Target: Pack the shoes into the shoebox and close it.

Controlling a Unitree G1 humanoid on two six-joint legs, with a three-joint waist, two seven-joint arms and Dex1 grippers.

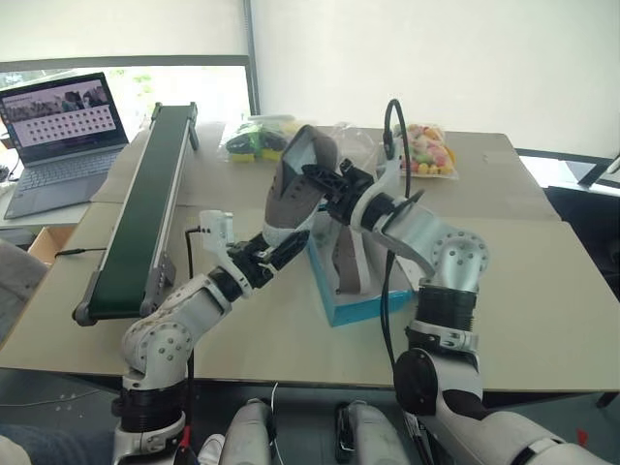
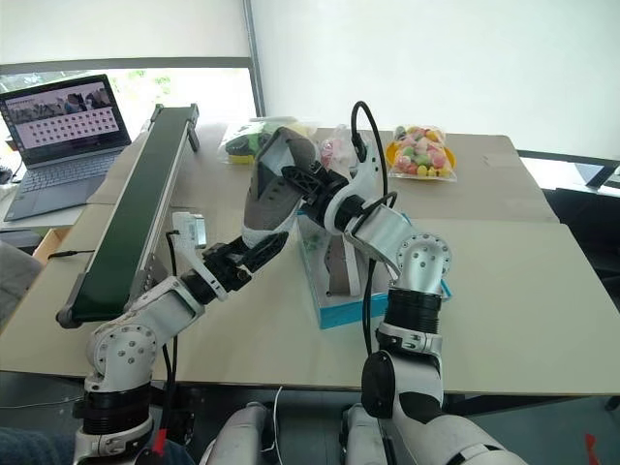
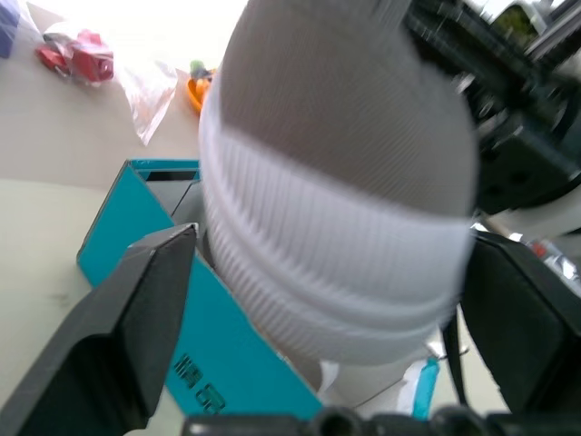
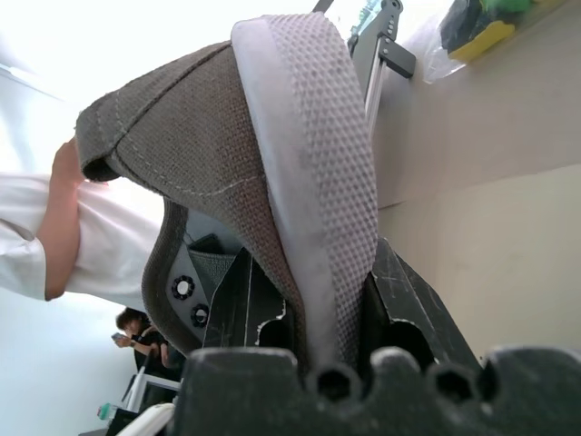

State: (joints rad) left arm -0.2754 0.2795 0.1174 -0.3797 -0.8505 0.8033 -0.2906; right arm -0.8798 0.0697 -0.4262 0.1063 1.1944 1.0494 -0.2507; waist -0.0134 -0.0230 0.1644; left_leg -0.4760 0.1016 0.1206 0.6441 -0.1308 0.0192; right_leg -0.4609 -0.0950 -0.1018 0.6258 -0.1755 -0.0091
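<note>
Above the open shoebox [image 1: 334, 308], where one shoe [image 1: 347, 260] already sits, the right gripper [image 1: 325, 186] pinches the second shoe [image 1: 298, 189] by its sole edge while the left gripper [image 1: 281, 250] spreads wide around the toe, apparently handing over.

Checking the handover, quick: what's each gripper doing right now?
Left gripper: open, fingers either side of the shoe.
Right gripper: shut on the shoe.

I see my right gripper [image 2: 298, 181] clamping a grey shoe [image 2: 274, 184] in the air above the turquoise shoebox [image 2: 334, 308], mid-table. My left gripper [image 2: 254, 254] sits spread under the toe, the second shoe [image 2: 341, 263] inside the box
</note>
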